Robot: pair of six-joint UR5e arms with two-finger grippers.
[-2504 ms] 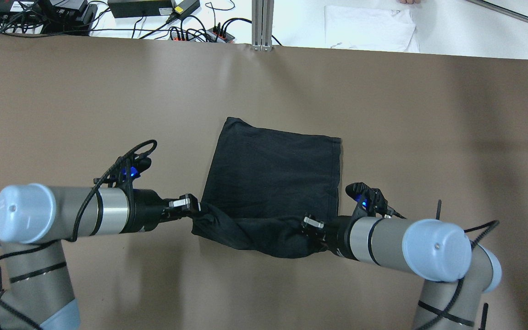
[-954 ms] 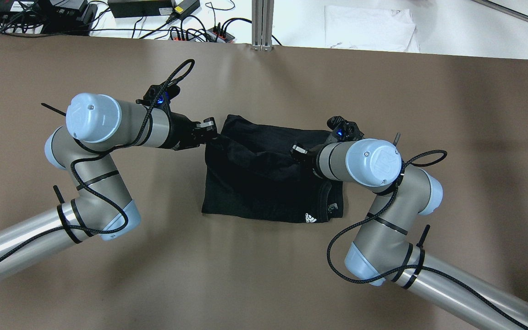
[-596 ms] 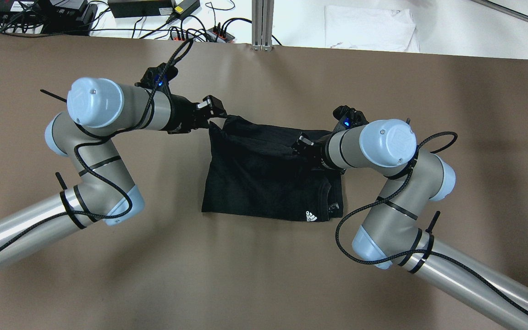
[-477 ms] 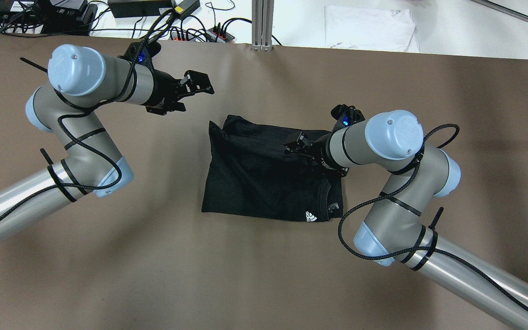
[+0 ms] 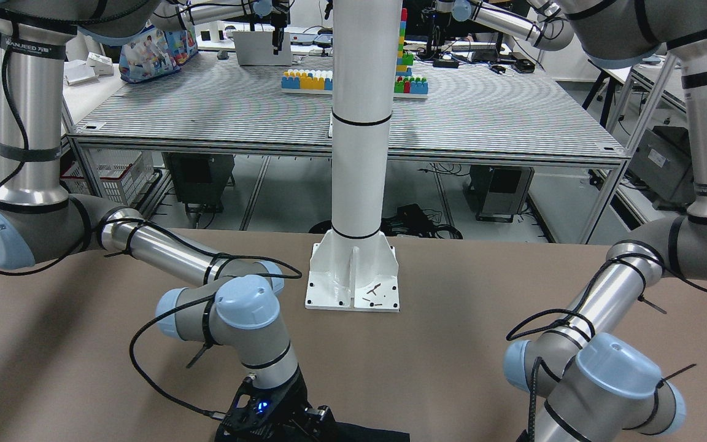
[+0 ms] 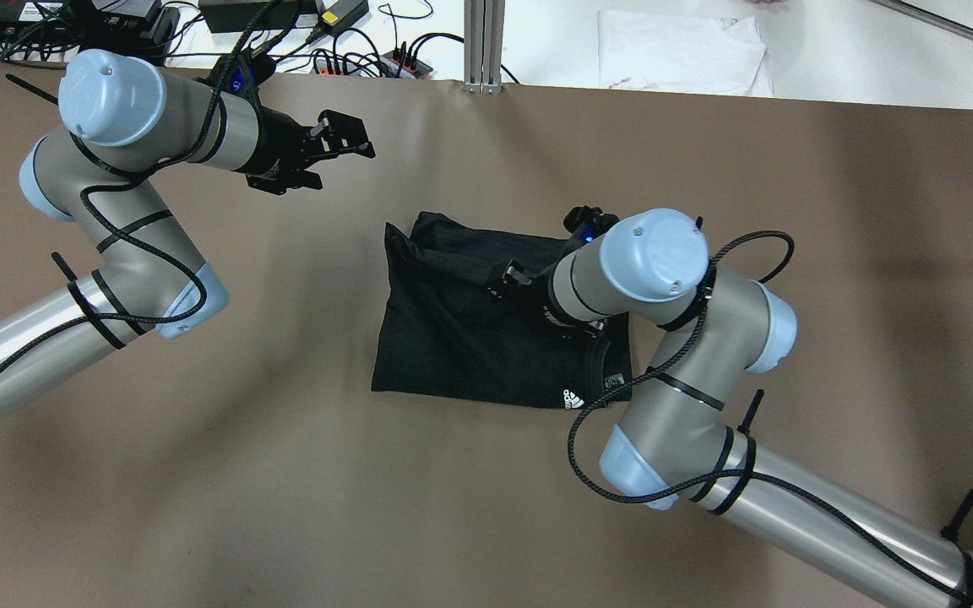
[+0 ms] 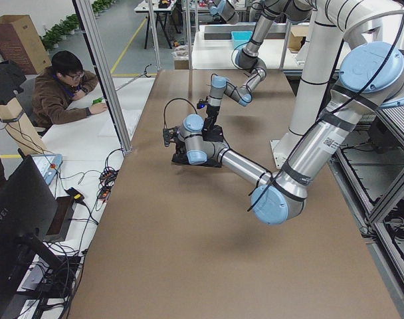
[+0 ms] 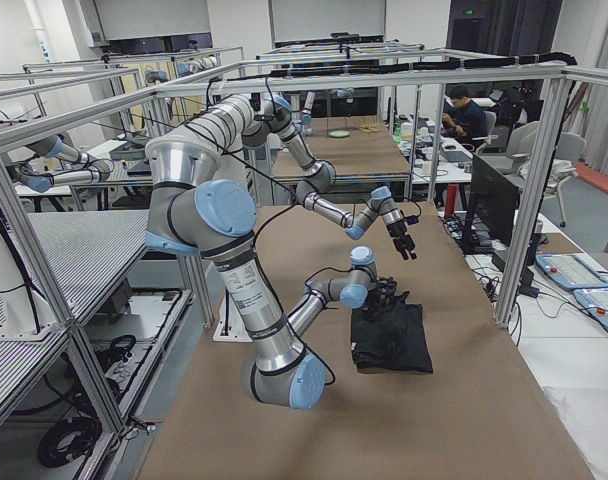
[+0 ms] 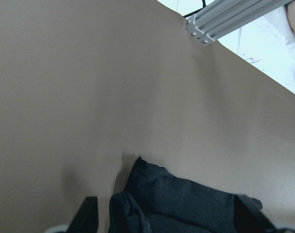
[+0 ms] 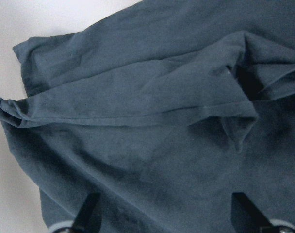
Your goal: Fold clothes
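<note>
The black garment (image 6: 470, 329) lies folded on the brown table (image 6: 284, 473), with a loose fold ridge along its far edge and a small white logo (image 6: 573, 399) at the near right corner. My left gripper (image 6: 354, 138) is open and empty, raised over bare table to the far left of the garment; its wrist view shows the garment's corner (image 9: 181, 204) below open fingers (image 9: 87, 216). My right gripper (image 6: 499, 283) is open, raised over the garment's far middle. Its wrist view shows the wrinkled fabric (image 10: 152, 121) between spread fingertips (image 10: 89, 211), gripping nothing.
A white cloth (image 6: 681, 51) lies on the white bench beyond the far edge. An aluminium post (image 6: 484, 42) and cables with power boxes (image 6: 258, 17) stand along the back. The white pedestal base (image 5: 353, 276) sits between my arms. An operator (image 7: 62, 86) sits at the far side.
Both grippers carried the garment's near edge over to the far edge, folding it and exposing the logo. The left let go and rose away to the far left. The right let go and shifted left.
</note>
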